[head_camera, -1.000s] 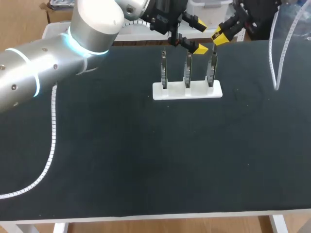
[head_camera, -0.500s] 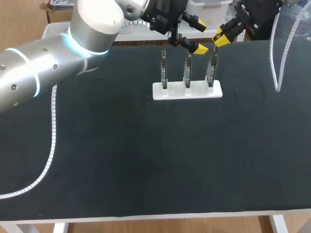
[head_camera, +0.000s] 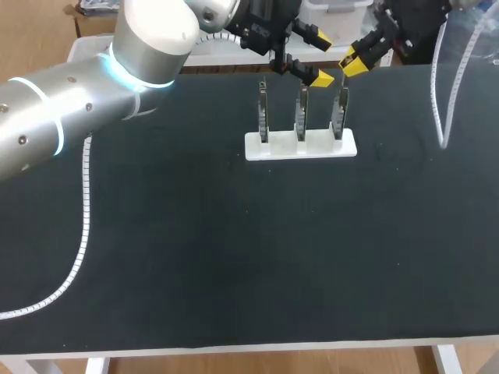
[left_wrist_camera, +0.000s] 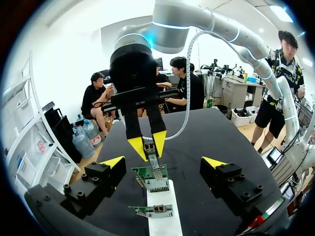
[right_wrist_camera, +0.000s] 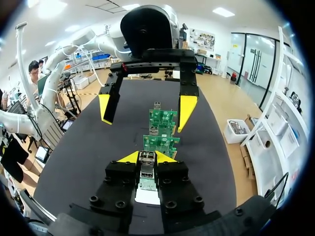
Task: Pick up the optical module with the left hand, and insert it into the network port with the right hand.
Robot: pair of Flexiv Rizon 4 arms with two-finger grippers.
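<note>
**L fingers** (head_camera: 321, 58): spread wide, holding nothing. In the L wrist view (left_wrist_camera: 164, 162) the white holder (left_wrist_camera: 161, 195) runs down the middle of the gap between the tips. Its circuit boards (left_wrist_camera: 153, 178) stand upright in a row ahead of and below the fingers, and neither tip touches a board. In the R wrist view the same fingers (right_wrist_camera: 145, 108) flank the far end of the row, one tip on each side of the farthest board (right_wrist_camera: 162, 120).

**R fingers** (head_camera: 355, 61): drawn close together, pinching the optical module (right_wrist_camera: 146, 168), a small metal part, from both sides. The module sits directly between the tips (right_wrist_camera: 147, 157). It is above the top edge of the board nearest these fingers (right_wrist_camera: 161, 142) and in line with it. The L wrist view agrees: R tips (left_wrist_camera: 148, 146) clamp the module (left_wrist_camera: 149, 149) over the far board. Whether the module is seated in the port: cannot tell.

**Holder** (head_camera: 300, 146): rests on the dark table (head_camera: 195, 234) and carries 3 boards. R fingers are over the end board (head_camera: 340, 113). L fingers are just beside them, over the mid board (head_camera: 300, 113). The two sets of fingers are apart, with no contact.
</note>
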